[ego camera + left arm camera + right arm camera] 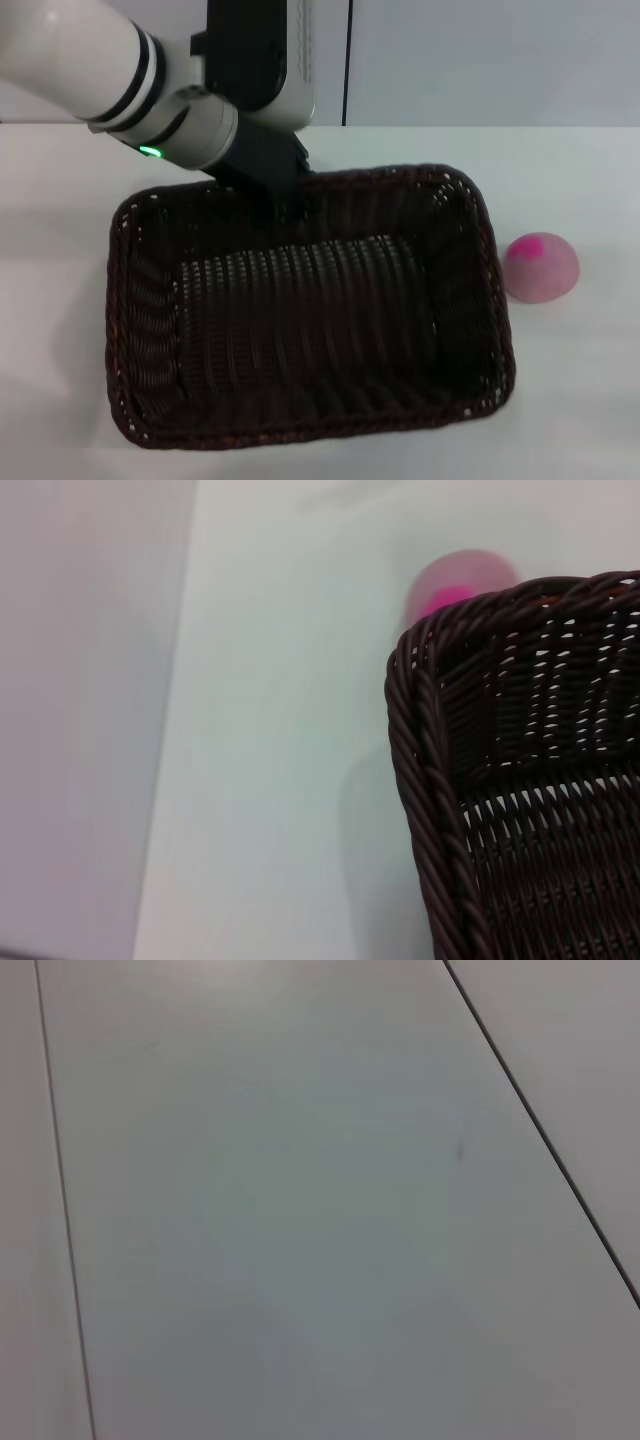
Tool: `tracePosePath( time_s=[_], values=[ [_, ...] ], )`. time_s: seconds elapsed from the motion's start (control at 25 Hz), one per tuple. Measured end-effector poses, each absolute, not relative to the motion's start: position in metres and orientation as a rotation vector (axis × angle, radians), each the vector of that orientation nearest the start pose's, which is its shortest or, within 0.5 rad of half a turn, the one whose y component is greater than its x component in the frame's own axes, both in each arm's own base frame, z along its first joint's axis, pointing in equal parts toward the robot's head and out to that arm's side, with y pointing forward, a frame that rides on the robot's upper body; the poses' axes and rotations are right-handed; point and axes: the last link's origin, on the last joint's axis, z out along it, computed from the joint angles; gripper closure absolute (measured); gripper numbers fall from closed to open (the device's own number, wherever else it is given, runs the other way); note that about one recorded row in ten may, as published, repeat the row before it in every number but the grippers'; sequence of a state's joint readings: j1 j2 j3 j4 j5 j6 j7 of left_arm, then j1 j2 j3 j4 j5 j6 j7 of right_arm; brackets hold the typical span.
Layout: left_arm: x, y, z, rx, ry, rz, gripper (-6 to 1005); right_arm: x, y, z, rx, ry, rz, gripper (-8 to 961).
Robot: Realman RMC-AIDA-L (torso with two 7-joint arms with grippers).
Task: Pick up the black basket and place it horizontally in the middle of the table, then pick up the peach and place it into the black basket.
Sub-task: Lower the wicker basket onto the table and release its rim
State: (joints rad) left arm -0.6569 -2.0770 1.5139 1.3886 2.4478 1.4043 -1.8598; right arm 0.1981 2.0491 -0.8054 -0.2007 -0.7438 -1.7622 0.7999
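The black basket [310,310] was seen lying flat on the table [60,220], its long side running left to right, mouth upward, nothing inside it; its woven floor and slotted sloping walls were plainly shown in the head view; it was placed about mid-table, slightly toward the near edge.

The left gripper [285,195] was found at the basket's far rim, left of that rim's middle, the arm reaching in from the far left; the dark gripper body was seen pressed against or over the braided rim; whether its fingers were clenched on the rim or released could not be told, the tips being hidden against the dark weave.

The peach [540,267] was noted on the table just right of the basket's right wall, close beside it, the magenta patch on top; in the left wrist view it [462,585] was seen blurred beyond a rounded corner of the basket [520,780].

The right gripper was not seen in any view; only a pale panelled surface was recorded by the right wrist camera.
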Motion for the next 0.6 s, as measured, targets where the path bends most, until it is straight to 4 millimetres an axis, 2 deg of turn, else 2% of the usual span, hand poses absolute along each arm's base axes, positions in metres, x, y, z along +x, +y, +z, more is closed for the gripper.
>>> tracePosePath(
  time_s=[0.16,0.44,0.6],
  values=[
    [-0.118,0.355,-0.029,-2.869,0.426,0.373,786,0.341,0.237,0.073,-1.498,0.483,1.306,126],
    [-0.114,0.353,-0.03,-2.864,0.513,0.333,781,0.343,0.235,0.072,-1.495,0.49,1.3,125],
    [-0.111,0.351,-0.039,-2.843,0.573,0.339,778,0.344,0.233,0.071,-1.495,0.497,1.296,125]
  ],
)
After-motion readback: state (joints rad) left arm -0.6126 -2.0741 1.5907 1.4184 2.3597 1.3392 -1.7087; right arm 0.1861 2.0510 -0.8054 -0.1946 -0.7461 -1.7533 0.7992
